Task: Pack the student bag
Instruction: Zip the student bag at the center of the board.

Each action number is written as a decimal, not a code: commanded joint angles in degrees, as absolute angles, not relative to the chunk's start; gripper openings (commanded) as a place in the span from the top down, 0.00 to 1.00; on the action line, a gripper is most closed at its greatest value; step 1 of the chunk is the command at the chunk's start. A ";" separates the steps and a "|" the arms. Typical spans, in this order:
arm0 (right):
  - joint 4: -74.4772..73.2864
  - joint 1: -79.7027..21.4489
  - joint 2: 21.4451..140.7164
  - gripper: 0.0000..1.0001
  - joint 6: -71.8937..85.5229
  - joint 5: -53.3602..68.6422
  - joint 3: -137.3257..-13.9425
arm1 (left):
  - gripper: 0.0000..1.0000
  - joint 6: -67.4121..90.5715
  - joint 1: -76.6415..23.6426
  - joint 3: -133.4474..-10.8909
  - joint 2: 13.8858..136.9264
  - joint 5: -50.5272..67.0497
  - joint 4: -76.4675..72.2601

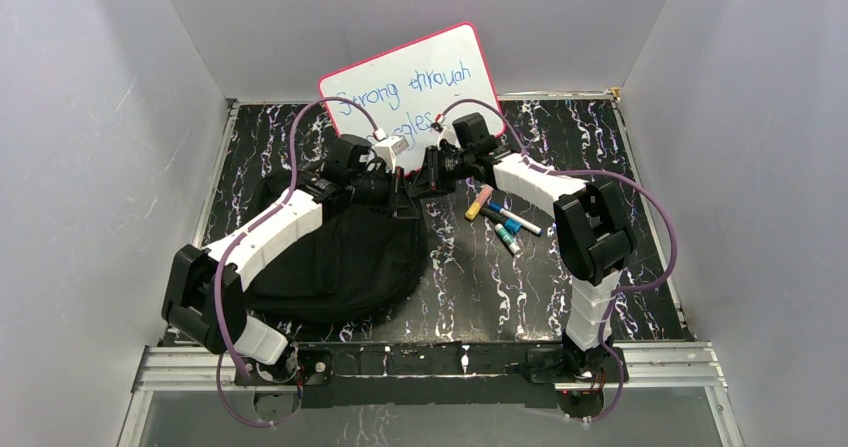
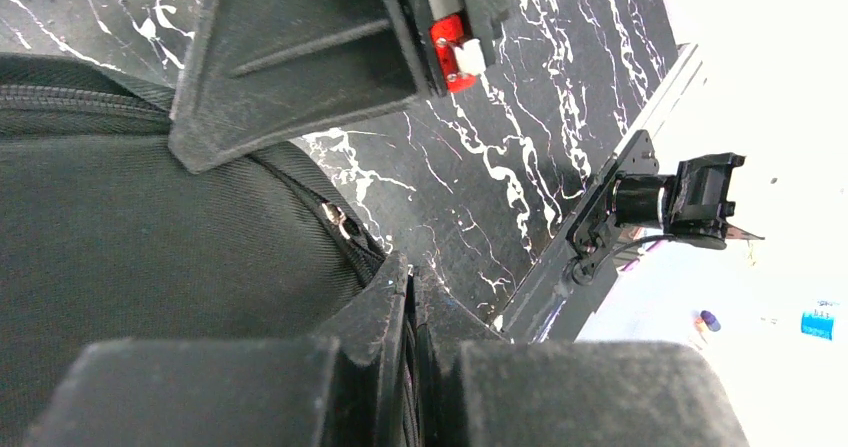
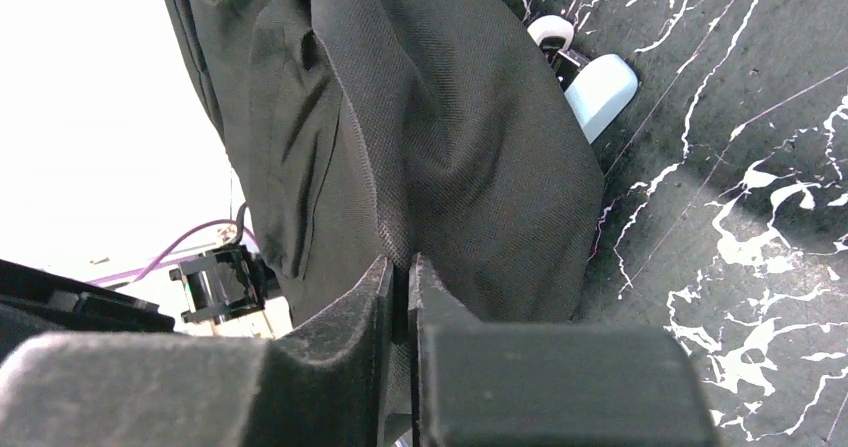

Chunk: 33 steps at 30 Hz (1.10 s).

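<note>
the student bag (image 1: 340, 262) lies slumped on the left half of the black marbled table (image 1: 480, 297), just ahead of the left arm's base. it's big, soft and black, a loose mound with its far end lifted toward the middle of the table, where both arms meet. up close the cloth shows a fine woven grain, matte and creased into long folds. a zipper track runs along its edge, with a small metal pull (image 2: 340, 222) lying on it.

left gripper (image 2: 412, 287): jaws pressed tight together right at that zippered edge, nipping the rim of the bag as far as the wrist view shows. right gripper (image 3: 402, 272): jaws closed on a raised ridge of the black fabric, and the cloth fans out from the pinch in a broad sheet. the two grippers sit very near each other at the bag's far end.

to the right of the bag, a little cluster of markers (image 1: 505, 222) lies on the marble, apart from it. a pale blue piece (image 3: 600, 92) peeks out just past the hanging fabric. at the back, a red-rimmed whiteboard (image 1: 410, 82) with blue writing leans against the wall.
</note>
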State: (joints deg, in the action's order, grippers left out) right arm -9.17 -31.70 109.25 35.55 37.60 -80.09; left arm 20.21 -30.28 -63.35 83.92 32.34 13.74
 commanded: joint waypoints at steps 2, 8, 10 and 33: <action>-6.08 -30.85 107.67 0.94 37.92 35.68 -81.68 | 1.00 18.00 -33.87 -66.20 83.11 34.45 17.78; -4.52 -28.73 107.41 1.00 39.81 34.87 -81.44 | 1.00 18.02 -36.15 -64.93 80.73 33.69 21.13; -4.85 -28.00 107.54 1.00 39.77 34.80 -82.06 | 1.00 18.31 -36.36 -63.78 79.11 33.20 22.12; -8.87 -20.66 110.93 1.00 36.74 34.17 -88.78 | 1.00 25.22 -38.23 -55.17 63.90 29.00 33.40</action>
State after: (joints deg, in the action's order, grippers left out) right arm -10.83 -24.32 110.80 38.74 37.52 -84.29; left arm 23.83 -37.67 -55.11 67.42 27.29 27.64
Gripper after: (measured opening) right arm 0.031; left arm 0.013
